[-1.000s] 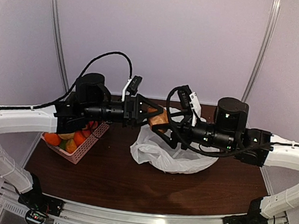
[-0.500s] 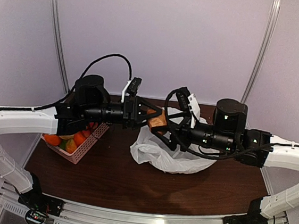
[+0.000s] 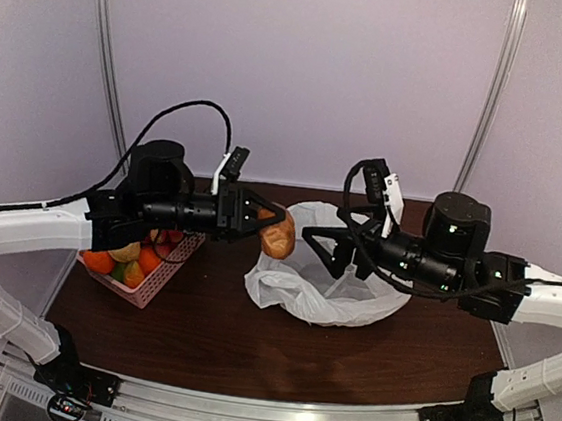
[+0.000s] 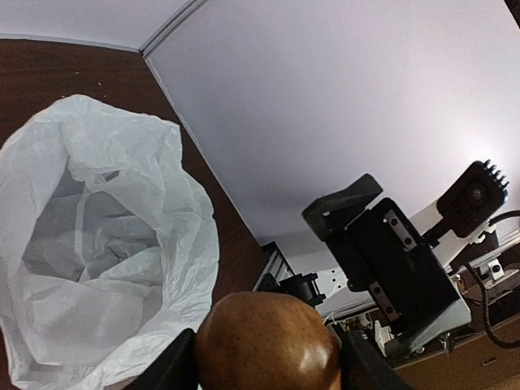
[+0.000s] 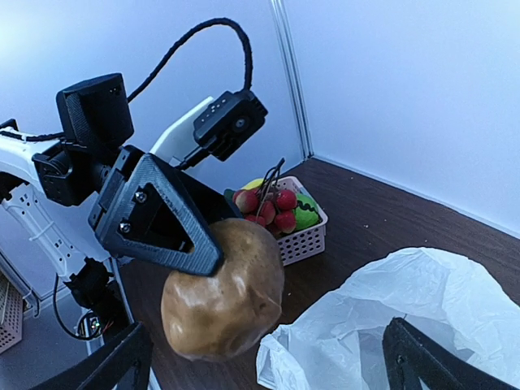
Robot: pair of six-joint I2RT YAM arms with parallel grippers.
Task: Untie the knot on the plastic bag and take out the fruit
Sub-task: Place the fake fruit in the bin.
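While fruit (image 3: 279, 239) is clenched in the left tool (image 3: 273, 223), right tool (image 3: 321, 250) released, level carriage to the nine-o'clock basket (image 3: 167, 271) is advised.

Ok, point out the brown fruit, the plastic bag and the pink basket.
brown fruit (image 5: 223, 296): right wrist view, middle of its skin.
plastic bag (image 3: 316, 305): top external view, its near wall.
pink basket (image 3: 169, 271): top external view, its lattice side wall.
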